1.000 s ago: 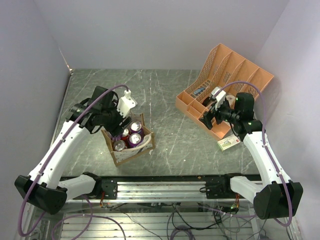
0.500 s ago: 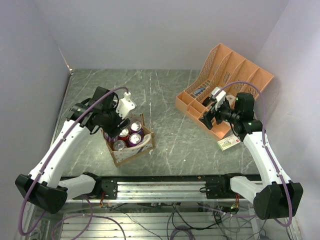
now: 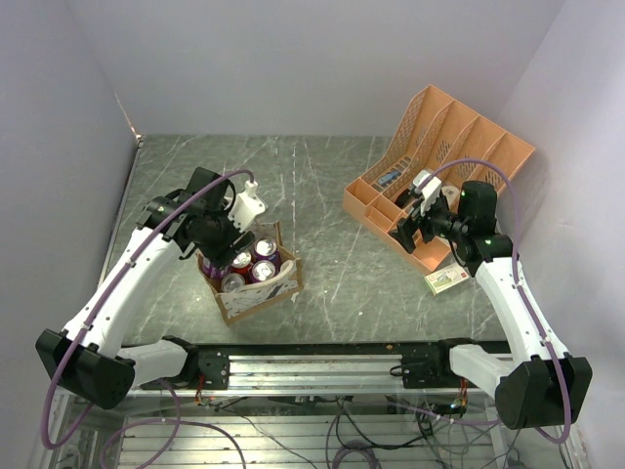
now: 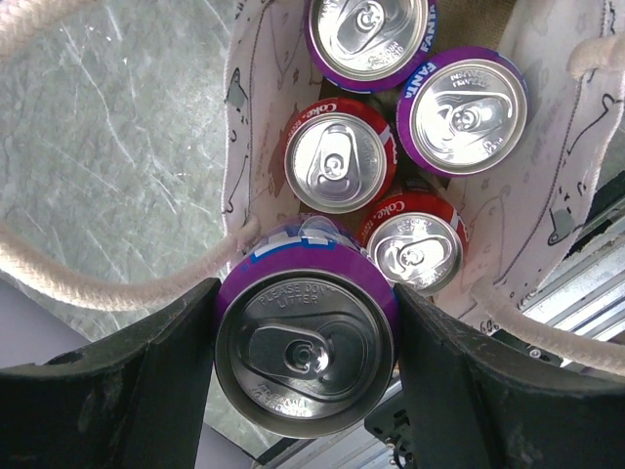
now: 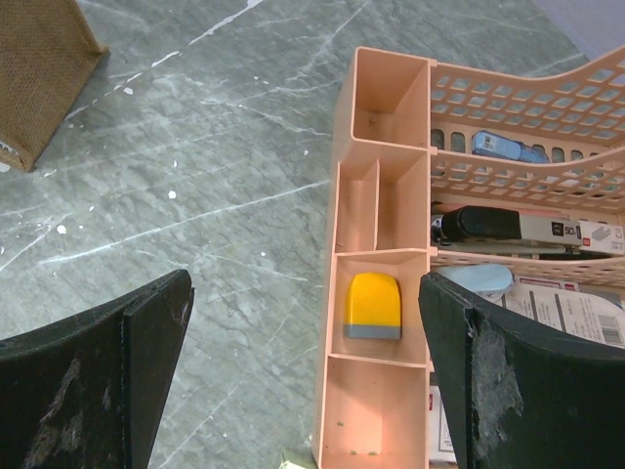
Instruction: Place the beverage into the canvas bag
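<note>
Since a second ago my left arm had come forward and lower over the canvas bag [image 3: 266, 296]; the right arm hadn't budged. From the top camera the left gripper [image 3: 217, 256] was mostly hidden under its own wrist, with only a sliver of purple showing at the bag's left end.

Left wrist view: the left gripper [image 4: 305, 322] was pinching a purple can [image 4: 303, 357], one finger on each side, lid up and facing the camera. The can sat at the bag's mouth, next to a cream rope handle [image 4: 98, 285]. Its lower body was hidden by its own top, so I couldn't tell how deep it was in, or whether it touched anything below.

Four cans already stood inside the bag: two purple Fanta cans [image 4: 464, 109] and two red Coke cans [image 4: 337, 164]. One Fanta can was cut off by the top edge.

The right gripper [image 5: 305, 293] was spread wide, holding nothing, above the table [image 5: 195, 195] at the edge of the orange file organizer [image 5: 381, 147]. A yellow-and-grey item [image 5: 372, 305] lay in one small compartment; I couldn't say what it was. A black item [image 5: 479, 225] and a blue one [image 5: 503, 147] sat behind the mesh, partly hidden. A corner of brown weave [image 5: 39, 68] was cut off at top left.
</note>
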Action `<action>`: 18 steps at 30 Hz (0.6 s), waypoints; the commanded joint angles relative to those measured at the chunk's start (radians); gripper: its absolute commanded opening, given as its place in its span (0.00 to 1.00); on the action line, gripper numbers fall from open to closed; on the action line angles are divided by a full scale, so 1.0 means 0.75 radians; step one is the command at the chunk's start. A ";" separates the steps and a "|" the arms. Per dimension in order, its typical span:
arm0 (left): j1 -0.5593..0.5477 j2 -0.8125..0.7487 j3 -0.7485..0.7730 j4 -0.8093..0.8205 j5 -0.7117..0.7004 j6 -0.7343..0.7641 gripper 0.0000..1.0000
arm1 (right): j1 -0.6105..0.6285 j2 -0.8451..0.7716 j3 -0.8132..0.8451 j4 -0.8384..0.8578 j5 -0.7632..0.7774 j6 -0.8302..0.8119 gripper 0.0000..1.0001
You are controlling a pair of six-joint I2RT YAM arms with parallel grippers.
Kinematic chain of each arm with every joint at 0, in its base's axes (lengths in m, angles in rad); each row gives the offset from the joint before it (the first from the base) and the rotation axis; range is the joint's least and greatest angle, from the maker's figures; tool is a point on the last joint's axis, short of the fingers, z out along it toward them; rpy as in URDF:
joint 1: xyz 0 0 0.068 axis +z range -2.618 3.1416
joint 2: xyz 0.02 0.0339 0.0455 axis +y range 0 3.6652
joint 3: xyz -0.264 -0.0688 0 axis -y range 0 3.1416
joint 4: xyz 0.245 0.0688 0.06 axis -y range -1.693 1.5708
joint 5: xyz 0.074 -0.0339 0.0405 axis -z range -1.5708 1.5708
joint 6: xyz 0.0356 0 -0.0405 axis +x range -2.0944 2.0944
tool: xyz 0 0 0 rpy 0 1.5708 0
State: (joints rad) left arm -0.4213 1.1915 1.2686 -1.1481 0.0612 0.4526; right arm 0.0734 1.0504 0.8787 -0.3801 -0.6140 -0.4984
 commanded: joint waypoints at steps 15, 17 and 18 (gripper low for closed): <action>0.014 -0.028 -0.058 0.037 -0.112 -0.096 0.07 | 0.025 0.031 -0.012 0.037 -0.226 0.050 1.00; 0.014 -0.061 -0.137 0.125 -0.079 -0.096 0.07 | 0.046 0.052 -0.019 0.087 -0.325 0.095 0.99; 0.014 -0.076 -0.169 0.165 -0.076 -0.100 0.07 | 0.069 0.065 -0.016 0.109 -0.363 0.119 0.98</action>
State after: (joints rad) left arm -0.4213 1.1816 1.2163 -1.1019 0.0261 0.3893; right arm 0.0879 1.0729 0.8776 -0.3645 -0.7311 -0.4709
